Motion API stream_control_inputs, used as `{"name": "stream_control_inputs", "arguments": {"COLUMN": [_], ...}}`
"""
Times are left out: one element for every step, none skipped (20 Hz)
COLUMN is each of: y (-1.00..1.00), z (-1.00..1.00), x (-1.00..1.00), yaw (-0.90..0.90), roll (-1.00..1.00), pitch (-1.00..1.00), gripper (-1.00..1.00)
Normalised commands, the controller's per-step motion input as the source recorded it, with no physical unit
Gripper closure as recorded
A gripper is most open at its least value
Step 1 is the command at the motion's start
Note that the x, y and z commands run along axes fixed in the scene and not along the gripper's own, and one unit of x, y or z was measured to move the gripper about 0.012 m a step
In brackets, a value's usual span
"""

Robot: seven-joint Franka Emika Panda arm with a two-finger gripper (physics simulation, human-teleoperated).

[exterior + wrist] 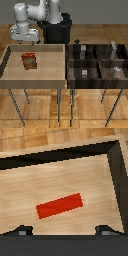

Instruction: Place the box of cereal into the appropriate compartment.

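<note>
The box of cereal (30,61) is seen standing on the floor of the light wooden tray (50,80) at the exterior view's left, apart from every wall; in the wrist view it (59,206) is shown from above as a red-orange strip on the pale wood. The dark compartment tray (95,62) is set just beside the wooden tray, at the exterior view's right; small grey blocks (85,73) are held in some of its sections. The gripper (24,43) is held above the wooden tray's far edge, clear of the box; nothing is grasped; only the finger bases (21,231) are seen, well apart, so the jaws are taken as released.
</note>
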Motion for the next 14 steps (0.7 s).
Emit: {"name": "stream_control_inputs", "arguments": {"y": [0.00, 0.00, 0.00, 0.00, 0.00, 0.00, 0.00, 0.00, 0.00, 0.00, 0.00, 0.00, 0.00, 0.00], "z": [0.00, 0.00, 0.00, 0.00, 0.00, 0.00, 0.00, 0.00, 0.00, 0.00, 0.00, 0.00, 0.00, 0.00], "x": [0.00, 0.00, 0.00, 0.00, 0.00, 0.00, 0.00, 0.00, 0.00, 0.00, 0.00, 0.00, 0.00, 0.00], "yaw": [0.00, 0.00, -0.90, -1.00, -0.90, -0.90, -0.90, -0.90, -0.60, -0.15, 0.00, -0.15, -0.15, -0.15], "roll": [0.00, 0.00, 0.00, 0.00, 0.00, 0.00, 0.00, 0.00, 0.00, 0.00, 0.00, 0.00, 0.00, 0.00], "pitch": [0.00, 0.00, 0.00, 0.00, 0.00, 0.00, 0.00, 0.00, 0.00, 0.00, 0.00, 0.00, 0.00, 0.00], "gripper": [-1.00, -1.00, -1.00, -1.00, -1.00, -1.00, -1.00, -1.00, -1.00, -1.00, -1.00, -1.00, -1.00, -1.00]}}
